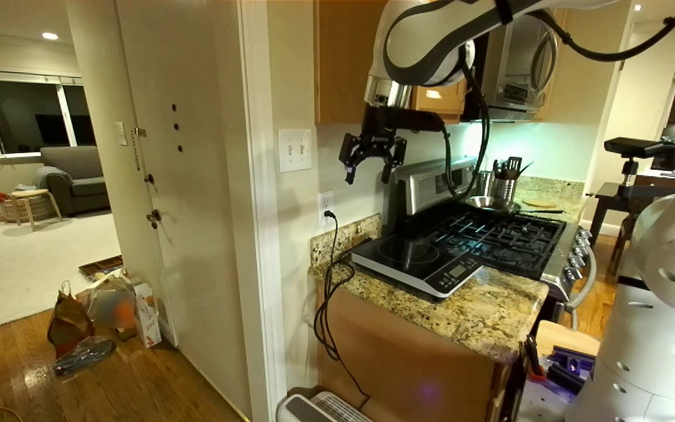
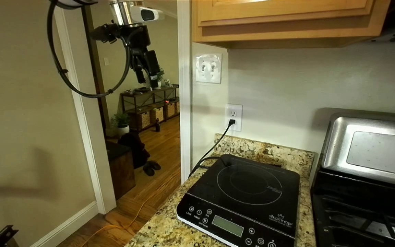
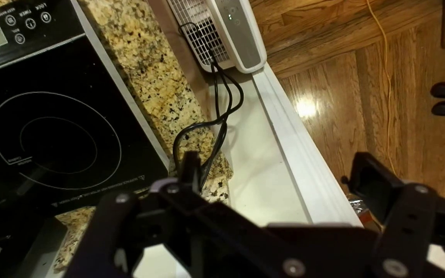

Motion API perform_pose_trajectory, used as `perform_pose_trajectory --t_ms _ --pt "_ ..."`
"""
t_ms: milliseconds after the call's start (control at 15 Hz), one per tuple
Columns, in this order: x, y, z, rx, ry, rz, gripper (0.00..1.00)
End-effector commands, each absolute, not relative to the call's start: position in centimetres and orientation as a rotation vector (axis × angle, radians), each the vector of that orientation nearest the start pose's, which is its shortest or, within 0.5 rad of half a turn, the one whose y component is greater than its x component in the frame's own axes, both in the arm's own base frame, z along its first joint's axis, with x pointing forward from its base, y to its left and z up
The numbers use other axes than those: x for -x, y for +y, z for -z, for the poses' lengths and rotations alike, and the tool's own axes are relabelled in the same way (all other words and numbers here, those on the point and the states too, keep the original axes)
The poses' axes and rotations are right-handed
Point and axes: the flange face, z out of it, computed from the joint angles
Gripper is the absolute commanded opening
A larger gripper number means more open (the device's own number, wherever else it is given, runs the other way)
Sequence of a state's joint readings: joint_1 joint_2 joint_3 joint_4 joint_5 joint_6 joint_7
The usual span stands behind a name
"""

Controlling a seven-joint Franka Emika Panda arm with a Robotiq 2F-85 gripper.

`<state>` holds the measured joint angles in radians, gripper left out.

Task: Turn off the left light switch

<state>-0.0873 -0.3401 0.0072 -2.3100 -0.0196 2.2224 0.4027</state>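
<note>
A small white wall plate (image 1: 295, 166) with two toggle switches is on the wall beside the door frame. It also shows in an exterior view (image 2: 208, 79), where glare lies on it. The left light switch (image 1: 289, 150) is the left toggle, and it also shows in an exterior view (image 2: 203, 66). Its up or down position is too small to tell. My gripper (image 1: 368, 174) points down, open and empty, in the air apart from the plate. It also shows in an exterior view (image 2: 147, 82) and the wrist view (image 3: 278, 168). The plate is not visible in the wrist view.
A white outlet plate (image 1: 326, 202) with a black cord is below and right of the switches. A black induction cooktop (image 2: 249, 192) sits on the granite counter (image 1: 460, 319). A wooden cabinet (image 2: 286, 20) hangs above. White door trim (image 1: 261, 205) stands left of the plate.
</note>
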Motion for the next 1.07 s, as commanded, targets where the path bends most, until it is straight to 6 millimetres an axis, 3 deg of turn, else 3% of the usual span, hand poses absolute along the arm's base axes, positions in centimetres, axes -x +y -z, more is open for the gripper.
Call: perform_pose_trajectory --t_ms 0,533,1000 --pt "-47.2 -3.7 -50.2 2.980 0.789 0.420 1.00" --pt "-49.9 -2.9 -49.9 2.598 1.235 0.602 1.00" --pt "-51.3 -5.1 -50.6 2.307 1.448 0.804 1.00"
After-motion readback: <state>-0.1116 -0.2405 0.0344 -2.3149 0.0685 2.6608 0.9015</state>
